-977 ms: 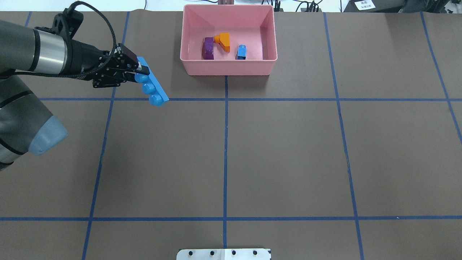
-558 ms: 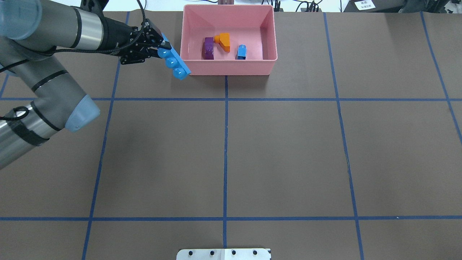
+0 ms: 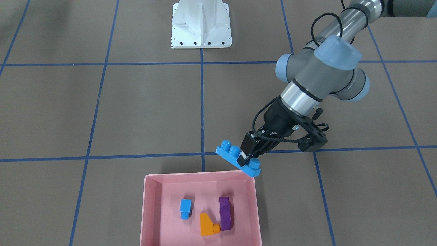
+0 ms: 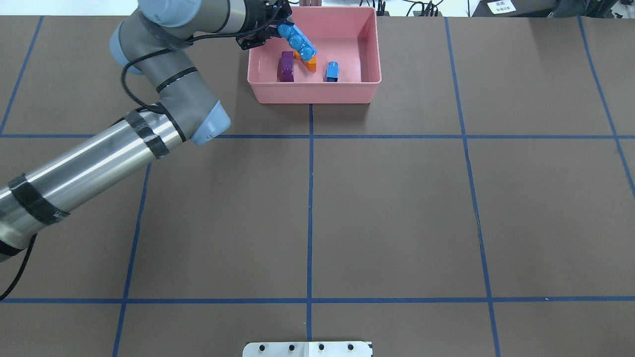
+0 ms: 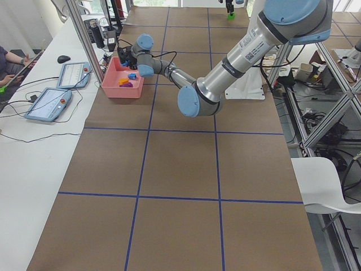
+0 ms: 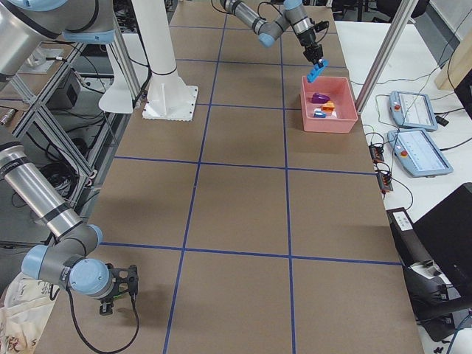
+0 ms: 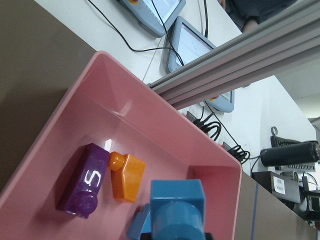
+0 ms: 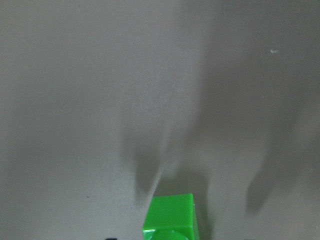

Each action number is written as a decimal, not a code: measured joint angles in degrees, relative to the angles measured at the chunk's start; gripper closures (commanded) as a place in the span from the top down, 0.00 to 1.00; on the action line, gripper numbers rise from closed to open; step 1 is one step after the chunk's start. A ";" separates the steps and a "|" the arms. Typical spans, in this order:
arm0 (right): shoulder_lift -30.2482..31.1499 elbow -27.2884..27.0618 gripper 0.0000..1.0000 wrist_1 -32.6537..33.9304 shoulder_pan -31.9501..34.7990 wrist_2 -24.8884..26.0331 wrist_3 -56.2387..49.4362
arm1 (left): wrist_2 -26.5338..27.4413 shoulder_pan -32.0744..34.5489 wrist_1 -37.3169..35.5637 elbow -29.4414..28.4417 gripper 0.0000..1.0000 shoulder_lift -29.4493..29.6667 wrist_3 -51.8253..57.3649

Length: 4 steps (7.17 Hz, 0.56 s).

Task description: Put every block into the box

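left gripper (image 3: 250, 152) is clamping one end of the long blue block (image 3: 232, 155), jaws closed tight on it, hanging tilted above the box (image 3: 199, 175) edge. worth carrying it further inward and lowering before letting go, steering clear of the purple block (image 3: 225, 212) and orange block (image 3: 206, 223). green block (image 8: 172, 220) not yet in.

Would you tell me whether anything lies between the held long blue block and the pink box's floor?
No wall or lid. The long blue block, in the left gripper, hangs above the box; the purple block and orange block lie roughly beneath it.
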State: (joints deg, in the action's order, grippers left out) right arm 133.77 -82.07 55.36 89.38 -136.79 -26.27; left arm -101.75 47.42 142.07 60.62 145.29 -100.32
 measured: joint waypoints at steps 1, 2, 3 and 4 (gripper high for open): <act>0.00 0.16 0.00 -0.01 0.00 -0.04 -0.12 | 1.98 -0.67 0.09 -3.18 0.00 2.05 -0.27; 0.00 0.21 0.00 -0.05 0.00 -0.05 -0.52 | 3.37 -1.06 0.10 -4.70 0.00 3.02 -0.38; 0.00 0.23 0.00 -0.09 0.00 -0.04 -0.98 | 4.94 -1.35 0.07 -6.00 0.00 3.90 -0.83; 0.00 0.23 0.00 -0.17 0.02 -0.02 -1.28 | 6.84 -1.50 0.04 -7.76 0.00 5.03 -2.37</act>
State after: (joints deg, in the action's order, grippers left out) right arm 133.77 -81.84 55.19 89.40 -136.81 -27.55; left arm -94.91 45.92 142.11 52.86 150.31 -102.69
